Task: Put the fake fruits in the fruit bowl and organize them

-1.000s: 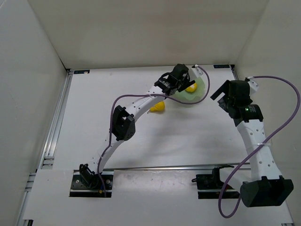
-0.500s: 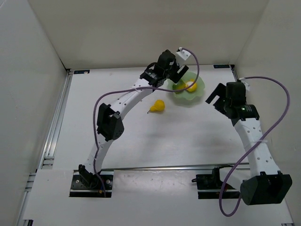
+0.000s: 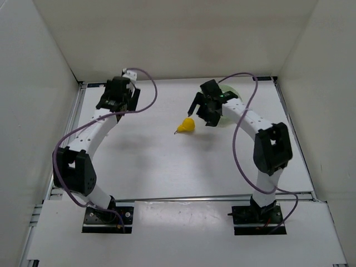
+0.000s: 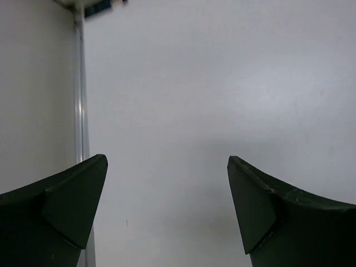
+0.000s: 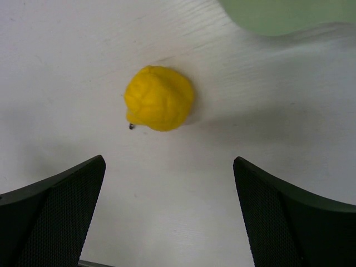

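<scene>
One yellow pear-shaped fruit point(image 3: 187, 125) lies on the white table just left of the fruit bowl point(image 3: 234, 93). Only a sliver of the bowl's pale green rim shows behind my right arm. In the right wrist view the pear point(image 5: 159, 98) lies ahead of my right gripper point(image 5: 167, 222), and the bowl's edge point(image 5: 283, 14) is at the top right. My right gripper point(image 3: 200, 117) is open and empty above the table beside the pear. My left gripper point(image 3: 115, 92) is open and empty at the back left; its wrist view point(image 4: 167, 211) shows only bare table. The other yellow fruit is hidden.
White walls enclose the table at the back and on both sides. A metal rail point(image 4: 80, 111) runs along the left edge, close to my left gripper. A purple cable point(image 3: 245, 119) loops off my right arm over the bowl area.
My left arm has swung from over the bowl to the back left corner. My right arm has swung left from the right side and now covers the bowl, its gripper beside the pear.
</scene>
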Controlling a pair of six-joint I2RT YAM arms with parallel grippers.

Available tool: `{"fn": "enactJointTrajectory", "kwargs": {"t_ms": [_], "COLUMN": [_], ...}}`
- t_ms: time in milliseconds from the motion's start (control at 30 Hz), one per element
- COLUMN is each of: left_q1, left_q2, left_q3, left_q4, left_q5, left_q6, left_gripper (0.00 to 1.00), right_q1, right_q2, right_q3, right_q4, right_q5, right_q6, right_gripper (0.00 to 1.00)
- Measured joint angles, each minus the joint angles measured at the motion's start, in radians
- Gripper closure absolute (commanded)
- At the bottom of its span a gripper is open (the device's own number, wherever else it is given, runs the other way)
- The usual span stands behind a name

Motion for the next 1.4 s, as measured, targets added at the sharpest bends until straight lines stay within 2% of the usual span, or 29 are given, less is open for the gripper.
{"fn": "enactJointTrajectory", "kwargs": {"t_ms": [133,233,500,600,633,700,733,833,1000,1167,1267,1400], "left_q1": [0.027,0.055,0.117,0.117,0.117,0.117,0.117,0.117,0.117,0.122,0.124,0.126], "left_q2": [-0.085,-0.159,-0.306,-0.306,-0.306,-0.306,-0.306,-0.304,-0.296,-0.294,-0.291,-0.287], "left_q3": [-0.246,-0.365,-0.437,-0.439,-0.44,-0.44,-0.44,-0.44,-0.44,-0.44,-0.44,-0.44], "left_q4": [-0.04,-0.071,-0.072,-0.072,-0.073,-0.078,-0.079,-0.087,-0.098,-0.114,-0.123,-0.14], "left_q5": [-0.005,0.0,-0.002,0.0,0.0,0.0,0.0,0.0,0.001,-0.002,-0.01,-0.023], "left_q6": [-0.023,-0.036,-0.062,-0.073,-0.076,-0.08,-0.082,-0.085,-0.088,-0.088,-0.094,-0.095], "left_gripper": [0.0,0.0,0.0,0.0,0.0,0.0,0.0,0.0,0.0,0.0,0.0,0.0], "right_q1": [0.076,0.109,0.102,0.098,0.098,0.099,0.099,0.104,0.121,0.123,0.072,-0.049], "right_q2": [0.152,0.227,0.342,0.351,0.352,0.355,0.356,0.354,0.274,0.055,-0.022,0.039], "right_q3": [0.159,0.221,0.219,0.219,0.219,0.221,0.222,0.222,0.156,0.084,0.121,0.251], "right_q4": [-0.032,-0.04,-0.141,-0.153,-0.153,-0.152,-0.15,-0.147,-0.114,-0.067,-0.03,-0.014], "right_q5": [0.066,0.108,0.15,0.156,0.156,0.161,0.164,0.169,0.167,0.248,0.326,0.357], "right_q6": [0.159,0.272,0.496,0.516,0.509,0.493,0.482,0.435,0.331,0.206,0.113,0.0], "right_gripper": [0.0,0.0,0.01,0.21,0.35,0.54,0.69,0.77,0.79,0.79,0.77,0.75]}}
